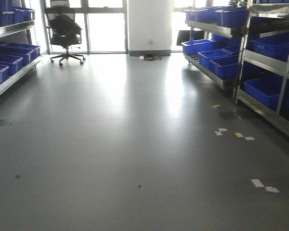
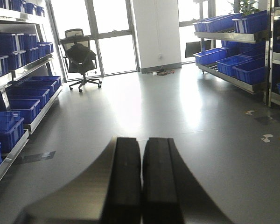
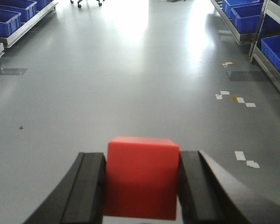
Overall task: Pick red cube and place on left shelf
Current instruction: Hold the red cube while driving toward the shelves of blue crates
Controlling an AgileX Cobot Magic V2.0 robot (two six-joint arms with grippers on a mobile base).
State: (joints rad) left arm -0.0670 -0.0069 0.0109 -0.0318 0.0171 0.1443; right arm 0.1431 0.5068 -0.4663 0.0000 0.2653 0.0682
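Observation:
The red cube (image 3: 142, 177) sits between the two black pads of my right gripper (image 3: 142, 161), which is shut on it above the grey floor. My left gripper (image 2: 141, 147) is shut with its pads pressed together and nothing between them. The left shelf (image 2: 18, 88), a steel rack with rows of blue crates, runs along the left side of the aisle. It also shows at the left edge as the left shelf (image 1: 9, 67) and at the top left as the left shelf (image 3: 18, 21). Neither gripper appears in the front view.
A second steel rack with blue crates (image 1: 260, 67) lines the right side. A black office chair (image 1: 65, 31) stands by the far windows. White tape scraps (image 1: 233, 134) dot the grey floor (image 1: 125, 144) on the right.

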